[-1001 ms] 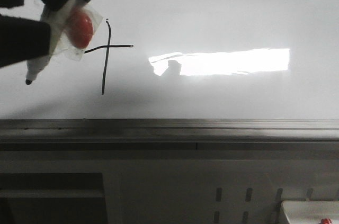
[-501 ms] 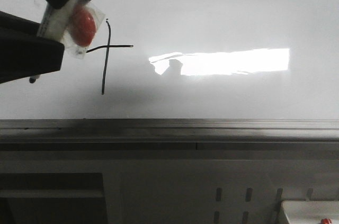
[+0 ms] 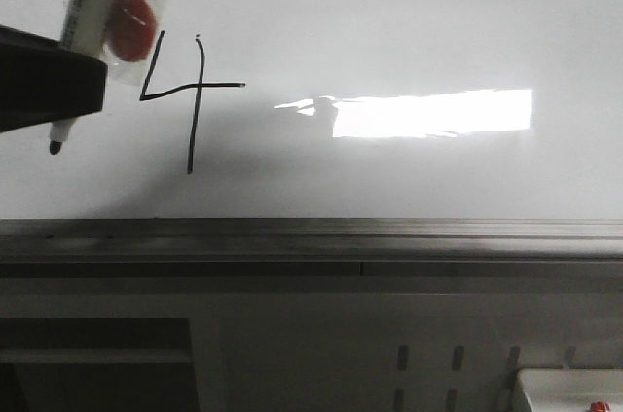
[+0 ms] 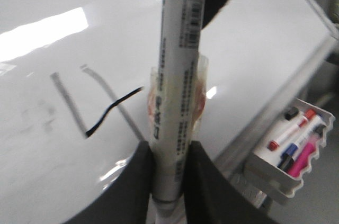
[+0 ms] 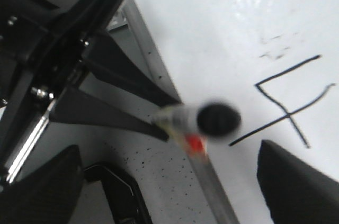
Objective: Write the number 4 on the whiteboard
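Since a second ago the marker has moved aside, uncovering the slanted stroke. On the whiteboard (image 3: 409,22), the finished number 4 (image 3: 190,100) sits left of the glare. Left fingers clench the marker (image 4: 177,75); the right gripper (image 5: 169,181) is spread, empty.

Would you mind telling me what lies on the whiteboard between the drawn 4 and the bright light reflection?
Nothing: in the front view, the whiteboard is bare white between the number 4 and the light reflection.
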